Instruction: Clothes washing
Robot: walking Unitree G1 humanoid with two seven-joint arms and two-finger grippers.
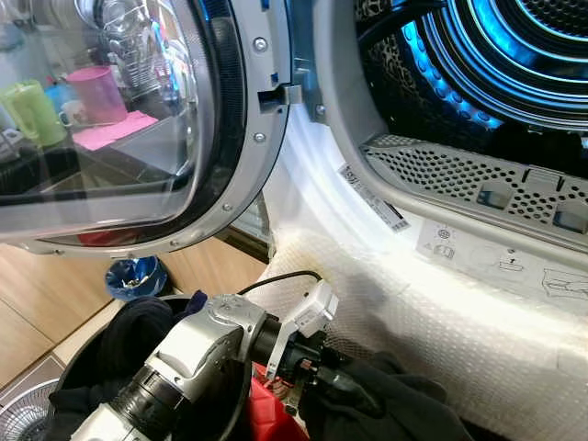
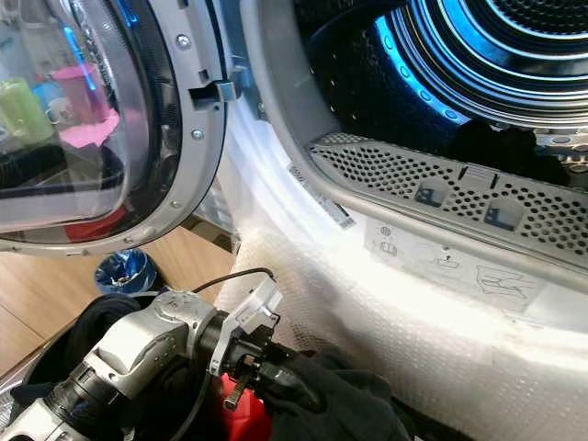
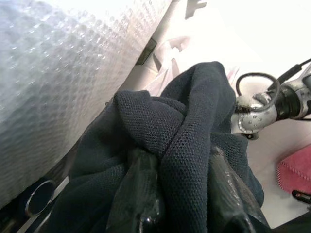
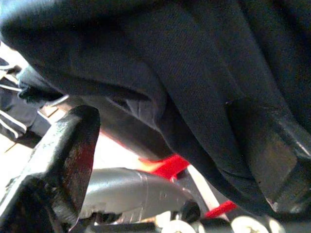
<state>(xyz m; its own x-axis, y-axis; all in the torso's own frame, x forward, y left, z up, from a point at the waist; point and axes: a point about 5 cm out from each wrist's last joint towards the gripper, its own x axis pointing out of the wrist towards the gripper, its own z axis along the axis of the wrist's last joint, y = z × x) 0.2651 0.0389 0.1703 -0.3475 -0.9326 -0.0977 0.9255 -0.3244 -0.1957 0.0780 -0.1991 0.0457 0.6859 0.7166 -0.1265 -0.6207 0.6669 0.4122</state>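
Observation:
A dark navy mesh garment (image 1: 404,404) hangs bunched at the bottom of the head views, just below the machine's open drum (image 1: 496,55). My left gripper (image 1: 344,390) is shut on it; in the left wrist view both black fingers (image 3: 138,194) pinch a fold of the garment (image 3: 189,131). In the right wrist view my right gripper (image 4: 165,141) stands open under the same dark cloth (image 4: 204,73), its fingers (image 4: 63,160) wide apart and the cloth draped over one of them.
The round glass door (image 1: 119,119) is swung open to the left. Bubble wrap (image 1: 441,322) covers the machine's front below the perforated lint grille (image 1: 478,179). A black basket (image 1: 69,363) holding dark clothes sits bottom left, with a red item (image 1: 271,409) beside it.

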